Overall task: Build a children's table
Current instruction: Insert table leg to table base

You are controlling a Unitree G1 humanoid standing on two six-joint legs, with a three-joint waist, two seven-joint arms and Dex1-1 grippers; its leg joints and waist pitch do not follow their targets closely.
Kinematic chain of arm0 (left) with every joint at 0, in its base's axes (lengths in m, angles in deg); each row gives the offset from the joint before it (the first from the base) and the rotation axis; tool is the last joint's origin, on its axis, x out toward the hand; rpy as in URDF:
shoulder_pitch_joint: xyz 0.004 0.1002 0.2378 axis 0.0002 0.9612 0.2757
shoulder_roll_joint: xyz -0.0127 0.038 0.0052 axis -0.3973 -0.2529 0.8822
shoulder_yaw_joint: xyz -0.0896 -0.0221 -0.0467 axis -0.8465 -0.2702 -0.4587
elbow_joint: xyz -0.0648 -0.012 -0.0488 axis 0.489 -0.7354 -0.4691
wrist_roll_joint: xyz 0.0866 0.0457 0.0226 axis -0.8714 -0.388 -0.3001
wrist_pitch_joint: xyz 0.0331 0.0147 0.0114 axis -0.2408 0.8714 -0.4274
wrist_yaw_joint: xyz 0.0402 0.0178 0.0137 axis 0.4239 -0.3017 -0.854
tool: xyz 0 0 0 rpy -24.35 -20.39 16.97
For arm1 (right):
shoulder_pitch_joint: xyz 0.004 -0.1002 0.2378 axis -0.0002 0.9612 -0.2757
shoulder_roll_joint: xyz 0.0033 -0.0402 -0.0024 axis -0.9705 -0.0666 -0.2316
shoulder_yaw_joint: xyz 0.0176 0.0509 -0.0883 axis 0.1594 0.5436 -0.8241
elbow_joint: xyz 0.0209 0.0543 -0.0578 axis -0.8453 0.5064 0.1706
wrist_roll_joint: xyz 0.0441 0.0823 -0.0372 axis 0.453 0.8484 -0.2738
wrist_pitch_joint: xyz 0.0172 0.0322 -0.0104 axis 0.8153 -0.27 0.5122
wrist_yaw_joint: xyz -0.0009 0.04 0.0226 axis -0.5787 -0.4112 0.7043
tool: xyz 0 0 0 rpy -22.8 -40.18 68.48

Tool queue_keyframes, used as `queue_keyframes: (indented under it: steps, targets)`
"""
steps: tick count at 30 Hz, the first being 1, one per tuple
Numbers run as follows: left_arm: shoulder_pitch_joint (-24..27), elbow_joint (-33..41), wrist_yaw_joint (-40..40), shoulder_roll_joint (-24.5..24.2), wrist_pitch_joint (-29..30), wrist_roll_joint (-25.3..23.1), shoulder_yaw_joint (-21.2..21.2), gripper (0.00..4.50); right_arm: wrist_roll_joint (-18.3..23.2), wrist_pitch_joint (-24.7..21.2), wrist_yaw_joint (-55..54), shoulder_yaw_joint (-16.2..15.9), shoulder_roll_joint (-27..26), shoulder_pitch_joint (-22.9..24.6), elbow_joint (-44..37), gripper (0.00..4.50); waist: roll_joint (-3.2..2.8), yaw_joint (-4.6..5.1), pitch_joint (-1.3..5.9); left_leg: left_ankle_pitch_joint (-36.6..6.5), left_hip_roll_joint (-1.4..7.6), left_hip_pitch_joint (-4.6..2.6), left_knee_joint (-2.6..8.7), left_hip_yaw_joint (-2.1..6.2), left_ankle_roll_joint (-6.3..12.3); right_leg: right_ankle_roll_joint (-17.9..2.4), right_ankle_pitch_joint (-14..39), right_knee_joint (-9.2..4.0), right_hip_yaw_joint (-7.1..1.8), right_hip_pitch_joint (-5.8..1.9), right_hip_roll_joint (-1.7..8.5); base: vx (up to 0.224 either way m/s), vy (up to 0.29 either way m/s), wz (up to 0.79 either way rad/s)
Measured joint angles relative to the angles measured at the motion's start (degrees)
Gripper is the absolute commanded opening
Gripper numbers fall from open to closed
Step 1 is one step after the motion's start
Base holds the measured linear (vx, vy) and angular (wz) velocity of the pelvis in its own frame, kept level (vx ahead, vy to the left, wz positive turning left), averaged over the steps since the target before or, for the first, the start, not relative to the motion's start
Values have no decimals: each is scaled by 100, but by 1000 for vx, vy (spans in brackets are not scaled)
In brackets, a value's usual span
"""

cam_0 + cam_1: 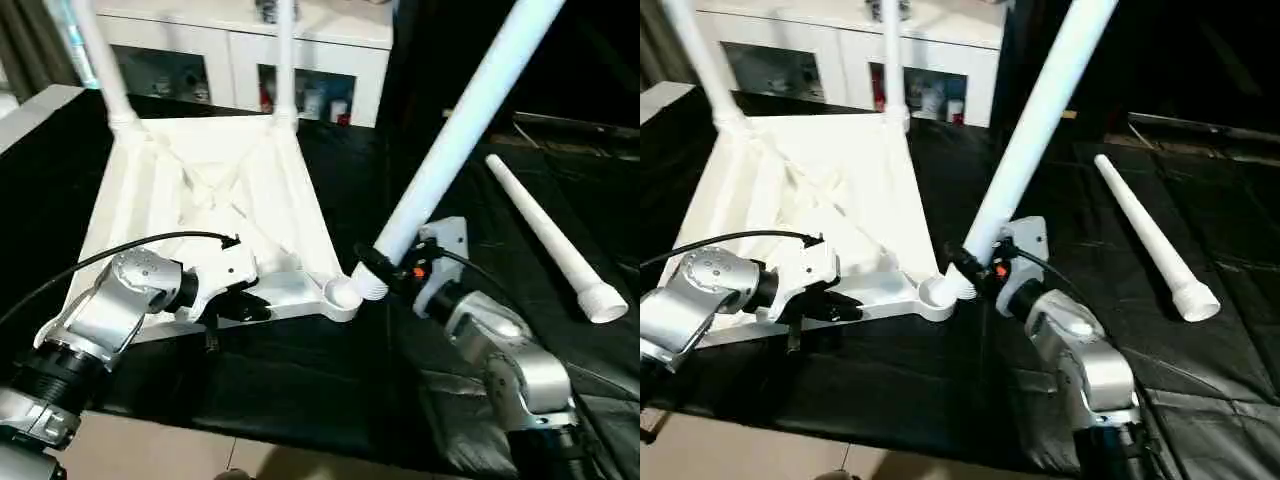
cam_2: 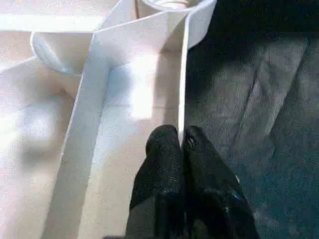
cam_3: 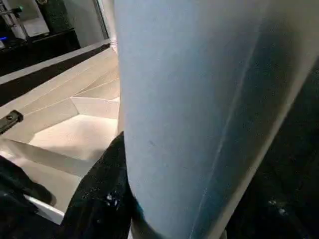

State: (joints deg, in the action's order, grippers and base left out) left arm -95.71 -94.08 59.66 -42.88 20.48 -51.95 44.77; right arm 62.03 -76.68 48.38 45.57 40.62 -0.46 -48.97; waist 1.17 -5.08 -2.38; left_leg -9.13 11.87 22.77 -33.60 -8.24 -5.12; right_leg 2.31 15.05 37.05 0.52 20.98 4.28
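Note:
The children's table top (image 1: 230,190) lies upside down on the black cloth, ribbed underside up. Two white legs (image 1: 100,60) (image 1: 286,60) stand in its far corner sockets. My left gripper (image 1: 262,312) is shut on the near rim; in the left wrist view the thin rim wall (image 2: 183,89) runs between my black fingers (image 2: 164,149). My right gripper (image 1: 385,270) is shut on the lower end of a third leg (image 1: 460,130), which leans up to the right. The leg's end is just right of the near right corner socket (image 1: 340,293). It is not in the socket yet.
A fourth leg (image 1: 548,235) lies loose on the black cloth to the right, its wide end toward me. A white cabinet with glass doors (image 1: 330,60) stands behind the table. The black cloth's front edge (image 1: 250,425) runs close below my arms.

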Motion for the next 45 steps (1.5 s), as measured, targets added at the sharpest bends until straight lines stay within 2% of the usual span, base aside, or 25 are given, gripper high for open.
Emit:
queue_keyframes:
  steps: [6, 15, 16, 19, 20, 29, 32, 34, 35, 40, 42, 45]
  targets:
    - [-31, -117, -99, 96, -554, -55, -30, 61, 0, 1, 49, 1, 14, -20, -1, 191, 3, -6, 0, 4, 0, 1, 0, 1, -5, 2, -2, 2, 3, -1, -2, 0, 0, 0]
    - [-217, -373, -141, 326, -573, -153, -15, 61, 1, 1, 93, -3, 38, -20, -2, 191, 1, -13, -1, 34, 2, 0, 0, 1, -9, -9, -32, 3, 7, -3, 1, 0, 0, 0]
    - [-233, -408, -142, 356, -571, -151, -15, 88, 1, 1, 93, -4, 36, -20, -2, 191, 1, -14, -1, 35, 2, 0, 0, 1, -8, -9, -33, 3, 7, -3, 1, 0, 0, 0]
    - [-306, -575, -170, 457, -608, -162, -15, 98, 0, 1, 93, -4, 21, -20, -3, 191, 1, -9, -1, 36, 1, 0, 0, 1, -8, -8, -35, 2, 6, -3, 1, 0, 0, 0]
    - [-321, -645, -219, 509, -663, -180, -13, 114, -1, 1, 93, -4, 18, -20, -3, 191, 1, -8, -1, 36, 2, 0, 2, 1, -8, -8, -35, 2, 7, -3, 0, 0, 0, 0]
    - [-544, -1143, -336, 747, -727, -280, 32, 117, -2, 1, 92, -13, -9, -20, -3, 191, 1, -11, -1, 37, 2, 1, 1, 1, -7, -7, -36, 3, 8, -3, 0, 0, 0, 0]
    - [-553, -1190, -317, 782, -701, -273, 32, 80, -2, 1, 92, -14, -8, -21, -3, 191, 1, -13, -1, 37, 2, 1, 1, 1, -7, -7, -36, 2, 7, -3, 1, 0, 0, 0]
    - [-557, -1208, -273, 797, -700, -267, 32, 77, -3, 1, 93, -19, -12, -21, -3, 191, 1, -20, -1, 37, 2, 1, 1, 1, -7, -7, -36, 2, 8, -3, 1, 0, 0, 0]
    - [-579, -1274, -216, 799, -699, -271, 32, 60, -30, 9, 97, -55, -9, -28, -2, 191, 1, -17, -1, 37, 2, 1, 0, 1, -7, -8, -36, 2, 8, -3, 1, 0, 0, 0]
    - [-641, -1356, -81, 796, -705, -272, 40, 36, -197, 31, 145, -265, -13, -148, 40, 191, 1, -9, -1, 39, 2, 1, 2, 1, -8, -8, -38, 1, 7, -3, 1, 0, 0, 0]
    - [-642, -1366, -74, 788, -711, -271, 40, 10, -273, 143, 222, -364, -4, -301, 201, 191, -1, -8, -2, 39, 2, 1, 1, 1, -9, -8, -38, 3, 8, -2, 1, 0, 0, 0]
    - [-648, -1406, -12, 785, -770, -272, 40, 0, -397, 376, 335, -475, -52, -474, 421, 191, -1, -6, -2, 40, 3, 1, 1, 1, -10, -9, -39, 3, 8, -2, 1, 0, 0, 0]
